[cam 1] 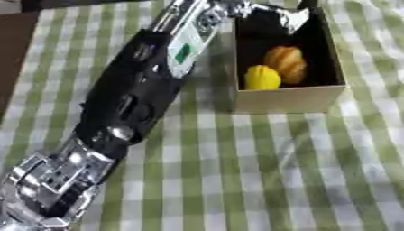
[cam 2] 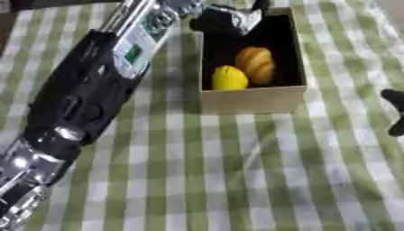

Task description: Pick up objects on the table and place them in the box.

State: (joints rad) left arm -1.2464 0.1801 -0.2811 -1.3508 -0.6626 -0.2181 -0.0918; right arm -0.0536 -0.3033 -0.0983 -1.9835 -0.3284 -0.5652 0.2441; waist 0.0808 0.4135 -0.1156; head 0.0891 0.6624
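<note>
Reaching left hand (cam 2: 229, 19) hovers over box (cam 2: 252, 99).

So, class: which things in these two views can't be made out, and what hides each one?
- Left hand, left eye view: over the box's far end; fingers cut off by the top edge, any load unclear.
- Right hand, right eye view: cut off by the right edge.

Setting: I am looking down at what is resembling a home dining table.
Evidence: a green-and-white checked tablecloth (cam 1: 260, 171) is covering it; dark floor is showing beyond.
</note>
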